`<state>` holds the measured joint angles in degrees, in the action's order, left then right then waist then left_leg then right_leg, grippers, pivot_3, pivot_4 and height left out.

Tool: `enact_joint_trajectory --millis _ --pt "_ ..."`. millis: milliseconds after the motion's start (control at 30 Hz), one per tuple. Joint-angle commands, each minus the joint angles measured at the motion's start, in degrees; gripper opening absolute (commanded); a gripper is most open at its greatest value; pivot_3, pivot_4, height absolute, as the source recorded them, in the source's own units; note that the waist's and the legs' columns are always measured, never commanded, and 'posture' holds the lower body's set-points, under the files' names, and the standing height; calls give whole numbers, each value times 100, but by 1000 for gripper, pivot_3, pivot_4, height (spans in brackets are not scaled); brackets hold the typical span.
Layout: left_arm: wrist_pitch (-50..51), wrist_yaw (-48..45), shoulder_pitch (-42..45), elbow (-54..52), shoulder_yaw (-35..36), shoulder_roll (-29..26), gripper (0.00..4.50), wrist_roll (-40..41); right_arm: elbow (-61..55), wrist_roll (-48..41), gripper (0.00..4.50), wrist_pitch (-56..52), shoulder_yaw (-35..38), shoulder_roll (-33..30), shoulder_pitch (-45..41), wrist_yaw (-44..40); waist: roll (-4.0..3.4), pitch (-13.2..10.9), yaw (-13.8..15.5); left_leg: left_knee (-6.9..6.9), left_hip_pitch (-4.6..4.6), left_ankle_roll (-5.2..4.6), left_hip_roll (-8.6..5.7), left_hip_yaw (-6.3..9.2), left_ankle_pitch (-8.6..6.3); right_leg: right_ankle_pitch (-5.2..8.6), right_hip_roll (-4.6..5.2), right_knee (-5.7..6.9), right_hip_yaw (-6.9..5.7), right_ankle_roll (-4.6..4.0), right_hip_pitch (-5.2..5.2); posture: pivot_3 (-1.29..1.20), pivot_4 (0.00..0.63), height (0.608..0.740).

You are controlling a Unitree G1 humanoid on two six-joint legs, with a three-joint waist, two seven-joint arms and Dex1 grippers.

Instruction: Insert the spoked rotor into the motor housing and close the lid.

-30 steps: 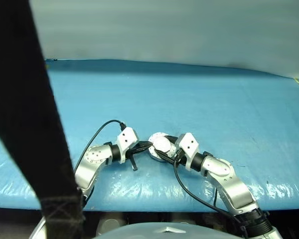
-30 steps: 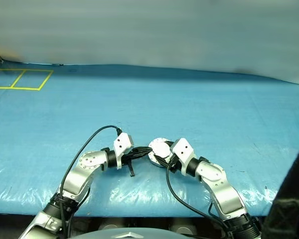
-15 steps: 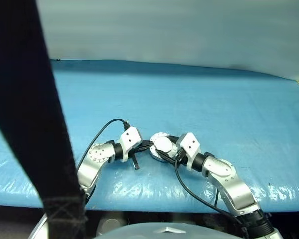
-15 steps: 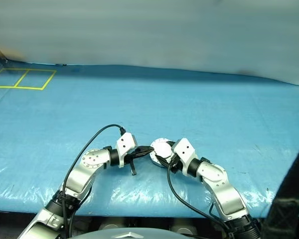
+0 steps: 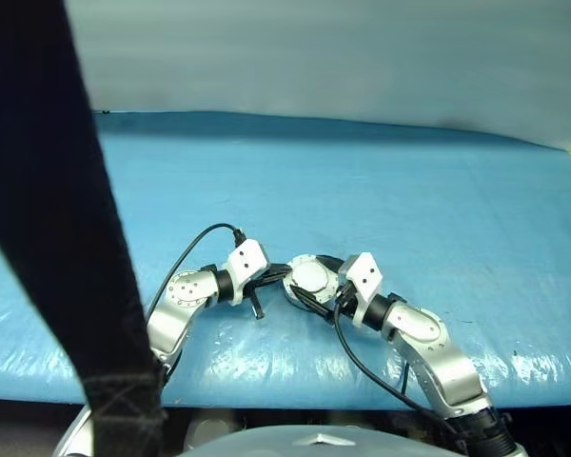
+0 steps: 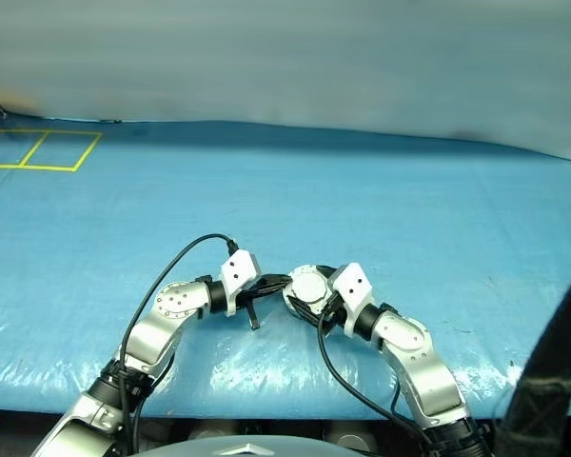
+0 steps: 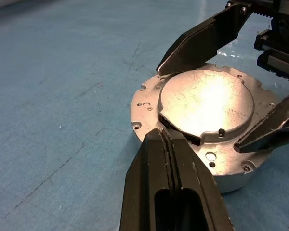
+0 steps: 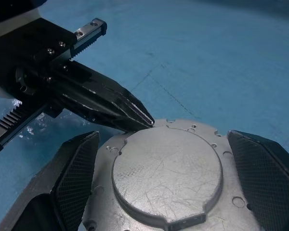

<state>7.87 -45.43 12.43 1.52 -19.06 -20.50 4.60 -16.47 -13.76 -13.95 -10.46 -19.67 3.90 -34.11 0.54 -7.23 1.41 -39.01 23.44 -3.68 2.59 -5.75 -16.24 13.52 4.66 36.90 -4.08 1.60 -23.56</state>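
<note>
The lid [image 7: 207, 98] lies smooth pale silver face up, closing a round silver disc body [image 7: 231, 182] that rests on the blue table; I take that body for the motor housing. The copper windings and the spoked rotor are hidden. My left gripper [image 7: 164, 134] is shut with nothing in it, its tips at the notched rim of the lid. My right gripper [image 8: 168, 159] is open and straddles the disc, one finger [image 8: 74, 171] on each side with a small gap to the rim. In the head views both grippers meet at the disc [image 5: 309, 276] near the table's front edge.
The blue sheet-covered table [image 6: 362, 190] stretches far and wide behind the disc. Yellow tape squares [image 6: 38, 150] mark its far left corner. A black strap [image 5: 57, 238] hangs close to the camera on the left.
My right gripper's fingers have spread apart from the disc's sides. The left gripper has stayed shut at the rim, and the disc has not moved.
</note>
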Motion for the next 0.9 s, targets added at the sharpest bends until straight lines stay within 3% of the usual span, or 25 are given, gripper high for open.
enact_joint_trajectory --millis 33,200,367,533,900 --pt "74 -52 -142 169 -204 -52 0 -196 -411 -399 4476 57 320 165 49 84 -2 -1 10 -2 7 -1 0 2 0 -1 0 -2 -4 2 -4 0 150 740" --pt "13 -86 -68 259 -233 -27 0 -207 -514 -1011 4476 -294 848 534 131 476 -6 -4 19 -5 14 -1 -2 4 -1 -4 -6 -10 -11 8 0 0 150 740" --pt "-49 -86 3 342 -252 -23 0 -235 -452 -2893 4476 -1412 2016 941 310 1040 -11 -7 25 -7 14 -3 -3 6 -2 -6 -7 -10 -13 11 9 0 150 740" --pt "-74 -116 -6 359 -249 -49 0 -217 -181 -4653 4476 -2621 3017 815 584 1608 -15 -8 21 -8 14 -8 -3 7 -5 -7 -2 -10 -11 11 11 0 150 740" --pt "-84 -100 -78 325 -223 -78 0 -216 293 -4934 4476 -4234 2237 202 746 1328 -21 7 -55 -7 7 -17 -2 6 -9 -6 -8 -10 -6 10 7 0 150 740"
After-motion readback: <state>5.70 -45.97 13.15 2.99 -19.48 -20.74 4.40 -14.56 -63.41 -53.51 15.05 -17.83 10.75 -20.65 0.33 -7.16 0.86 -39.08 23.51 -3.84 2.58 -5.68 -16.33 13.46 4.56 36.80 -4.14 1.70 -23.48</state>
